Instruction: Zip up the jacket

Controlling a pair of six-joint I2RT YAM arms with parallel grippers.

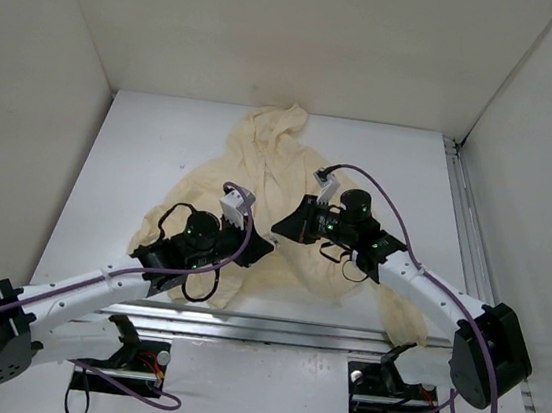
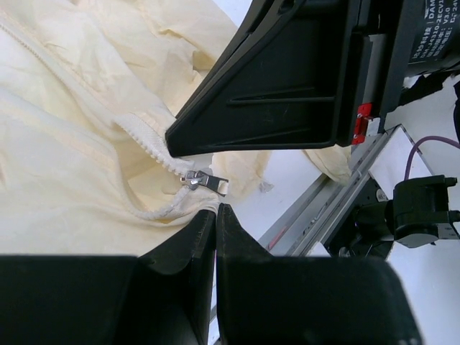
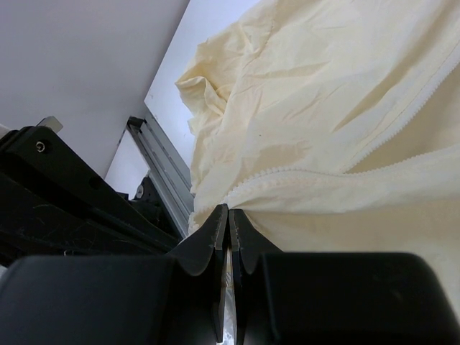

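Observation:
The pale yellow-cream jacket (image 1: 278,172) lies front-up on the table, hood toward the back wall. Its zipper teeth (image 2: 154,147) end at the small metallic pull (image 2: 206,182), which lies free at the bottom hem. My left gripper (image 2: 217,209) is shut with its tips pinched on the hem just below the pull; in the top view it (image 1: 256,248) sits at the jacket's lower middle. My right gripper (image 3: 228,210) is shut on the jacket's edge beside the zipper teeth (image 3: 402,108). Its black body (image 2: 287,79) hangs close above the pull, and in the top view it (image 1: 284,226) is right next to the left one.
A metal rail (image 1: 272,322) runs along the near table edge and another (image 1: 461,219) along the right side. White walls (image 1: 278,25) enclose the table on three sides. Purple cables (image 1: 397,206) loop over both arms.

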